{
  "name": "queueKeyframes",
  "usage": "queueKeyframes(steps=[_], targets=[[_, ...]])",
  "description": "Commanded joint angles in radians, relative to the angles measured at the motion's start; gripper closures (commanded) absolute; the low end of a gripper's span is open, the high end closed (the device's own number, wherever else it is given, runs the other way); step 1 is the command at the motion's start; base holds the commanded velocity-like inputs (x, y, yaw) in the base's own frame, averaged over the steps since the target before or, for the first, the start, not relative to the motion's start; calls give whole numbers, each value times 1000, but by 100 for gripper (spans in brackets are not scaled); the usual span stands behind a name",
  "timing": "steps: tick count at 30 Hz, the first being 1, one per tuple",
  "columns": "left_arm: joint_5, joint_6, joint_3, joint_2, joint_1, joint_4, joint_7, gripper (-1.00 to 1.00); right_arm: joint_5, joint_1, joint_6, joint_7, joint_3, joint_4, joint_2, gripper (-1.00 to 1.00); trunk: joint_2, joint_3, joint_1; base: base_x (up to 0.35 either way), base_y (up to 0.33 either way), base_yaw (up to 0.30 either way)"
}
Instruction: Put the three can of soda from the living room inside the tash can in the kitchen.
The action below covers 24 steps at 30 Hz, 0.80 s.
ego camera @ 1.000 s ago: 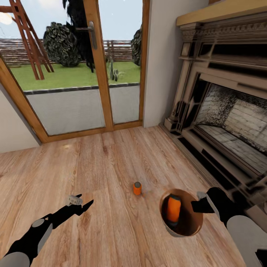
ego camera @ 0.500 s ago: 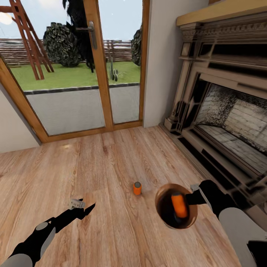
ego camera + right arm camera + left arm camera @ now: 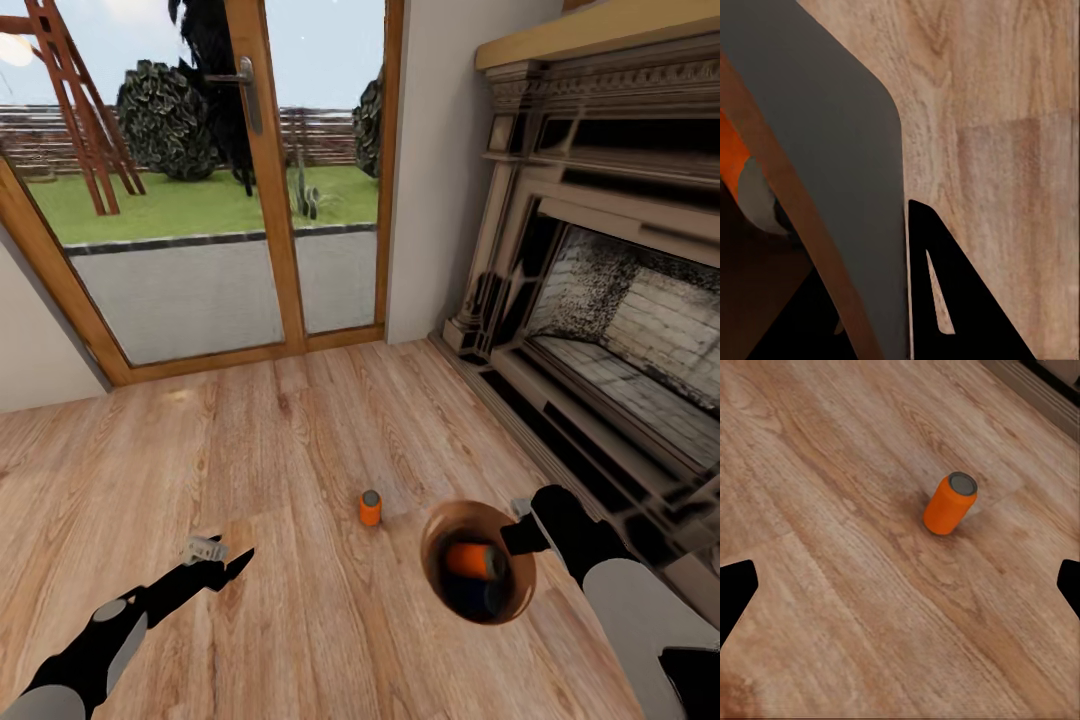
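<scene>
Soda cans were what mattered here, and two of them showed. One can point(image 3: 370, 508) stood upright on the plank floor point(image 3: 300, 620), out in the open, with its grey top facing up. From the left wrist view the same can point(image 3: 950, 502) stood a little way ahead of the left gripper point(image 3: 900, 585), whose two black fingertips were spread far apart at the edges of the picture and touched nothing. From the head view that left gripper point(image 3: 222, 560) hung low over the floor, to the left of the standing can and well apart from it. The second can point(image 3: 476, 561) lay on its side inside the brown trash can point(image 3: 437, 535), which was tipped so its round mouth faced up toward the head camera. The right gripper point(image 3: 524, 528) was at the right side of the trash can's rim, and in the right wrist view the trash can's wall point(image 3: 832, 187) ran between its fingers, so it was pinching that rim. A bit of orange can point(image 3: 731, 150) peeked out there inside the pail. The trash can was to the right of the standing can and near it. A dark fireplace point(image 3: 600, 260) stood along the right wall, and wood-framed glass doors point(image 3: 200, 180) were at the far side, with green grass outside.
</scene>
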Motion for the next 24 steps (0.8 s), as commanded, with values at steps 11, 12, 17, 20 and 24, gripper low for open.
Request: queueKeyframes(steps=[11, 12, 17, 20, 24], targets=[[4, -1, 18, 6, 3, 10, 28, -100, -260, -24, 5, -11, -4, -16, 73, 100, 0, 0, 0, 0, 0, -4], [3, -1, 18, 6, 3, 10, 28, -100, -260, -24, 5, -12, -4, -16, 74, 100, 0, 1, 0, 0, 0, -67], [3, -1, 18, 6, 3, 10, 28, -100, -260, -25, 5, -13, -5, -16, 75, 100, 0, 4, 0, 0, 0, -148], [3, -1, 18, 6, 3, 10, 28, -100, -260, -24, 5, -13, -5, -16, 75, 100, 0, 7, 0, 0, 0, -185], [3, -1, 18, 6, 3, 10, 29, -100, -260, -24, 5, -13, -5, -16, 75, 100, 0, 12, 0, 0, 0, -194]])
